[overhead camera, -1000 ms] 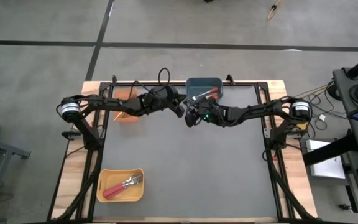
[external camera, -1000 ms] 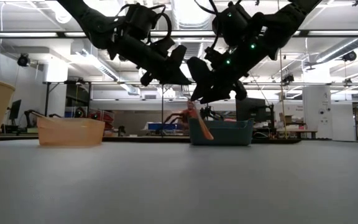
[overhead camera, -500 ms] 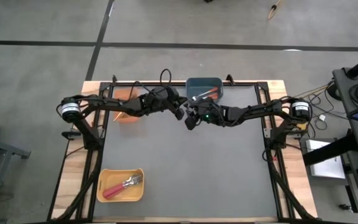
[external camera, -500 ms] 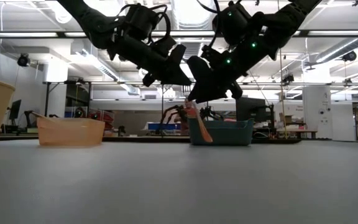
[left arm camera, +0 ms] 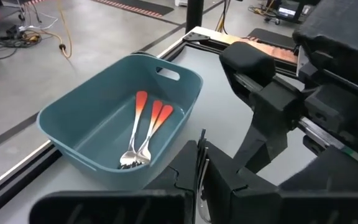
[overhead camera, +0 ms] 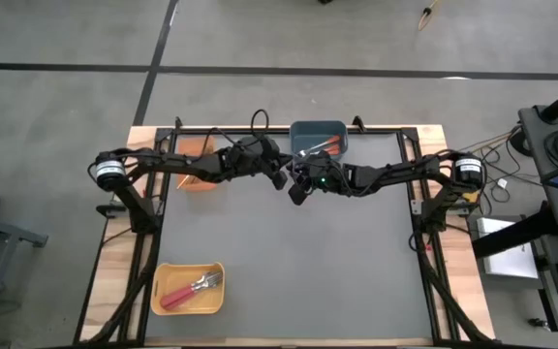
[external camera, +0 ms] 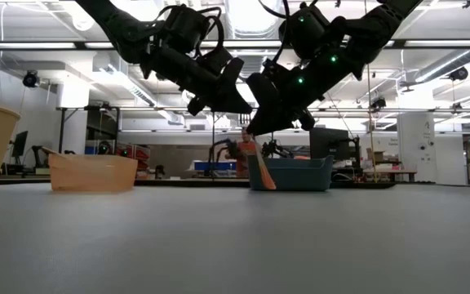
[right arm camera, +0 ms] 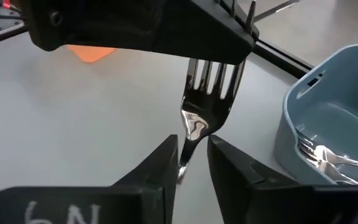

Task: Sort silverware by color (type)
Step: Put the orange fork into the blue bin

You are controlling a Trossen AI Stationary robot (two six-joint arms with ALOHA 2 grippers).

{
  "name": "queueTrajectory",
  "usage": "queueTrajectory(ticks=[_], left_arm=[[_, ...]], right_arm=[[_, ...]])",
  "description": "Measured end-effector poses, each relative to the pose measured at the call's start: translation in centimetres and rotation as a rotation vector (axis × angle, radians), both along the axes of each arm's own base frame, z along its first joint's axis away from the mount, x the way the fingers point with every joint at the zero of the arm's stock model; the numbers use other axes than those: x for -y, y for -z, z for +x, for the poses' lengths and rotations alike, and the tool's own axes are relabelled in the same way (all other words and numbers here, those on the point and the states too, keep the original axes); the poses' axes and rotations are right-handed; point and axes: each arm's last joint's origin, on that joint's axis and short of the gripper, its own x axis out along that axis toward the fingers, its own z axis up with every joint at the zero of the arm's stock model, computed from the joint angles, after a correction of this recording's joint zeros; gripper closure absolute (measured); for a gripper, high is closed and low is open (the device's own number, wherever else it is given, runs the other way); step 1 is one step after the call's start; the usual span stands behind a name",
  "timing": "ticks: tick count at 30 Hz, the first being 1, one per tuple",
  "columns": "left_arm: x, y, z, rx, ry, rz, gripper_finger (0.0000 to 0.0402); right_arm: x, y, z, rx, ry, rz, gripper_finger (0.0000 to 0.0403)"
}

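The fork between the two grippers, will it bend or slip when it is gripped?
The fork looks like stiff, polished metal, so it should hardly bend. Its thin, shiny neck could slip or swivel in the right gripper.

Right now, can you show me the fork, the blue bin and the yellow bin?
fork (right arm camera: pixel 207 99), right wrist view, on its tines.
blue bin (left arm camera: pixel 92 106), left wrist view, on its inner wall.
yellow bin (overhead camera: pixel 188 266), high view, on its rim.

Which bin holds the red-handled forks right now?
The yellow bin, alone at the table's near left corner; the blue-grey bin at the far edge holds orange-handled forks.
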Motion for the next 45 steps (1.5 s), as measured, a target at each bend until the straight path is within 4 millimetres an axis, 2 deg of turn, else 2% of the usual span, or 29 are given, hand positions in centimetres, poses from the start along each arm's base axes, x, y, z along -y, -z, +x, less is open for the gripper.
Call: queueTrajectory(ticks=[4,7,11,18,23,27,35,41,45], left_arm=[[0.0,0.1,0.0,-0.011,-0.009,0.015,0.0402],[-0.1,0.4,0.0,-0.028,-0.024,0.025,0.0402],[-0.2,0.8,0.2,-0.033,-0.026,0.025,0.0402],[-0.3,1.0,0.2,-0.04,-0.052,0.025,0.0402],[-0.3,1.0,0.2,-0.034,-0.057,0.013,0.0402],[-0.3,1.1,0.2,-0.041,-0.056,0.012,0.0402],[0.0,2.0,-0.7,-0.216,-0.027,0.015,0.0402],[0.6,-0.7,-2.5,-0.263,0.031,0.116,0.0402],[1.3,-3.3,-4.9,-0.217,0.063,0.219,0.0402]], right_arm=[[0.1,0.1,-0.1,-0.009,0.011,-0.003,0.0345],[0.5,0.3,-0.3,-0.014,0.047,0.038,0.0347],[0.8,0.4,-0.4,-0.013,0.073,0.067,0.0328],[0.7,0.5,-0.4,0.017,0.057,0.153,0.0271],[0.6,0.9,-0.7,-0.031,0.065,0.175,0.024],[0.6,1.7,-0.5,-0.053,0.063,0.186,0.023],[0.5,3.1,-0.8,-0.172,0.026,0.172,0.0239],[0.5,2.6,-0.3,-0.137,0.017,0.227,0.0253],[0.6,1.8,0.3,-0.154,0.028,0.252,0.0262]])
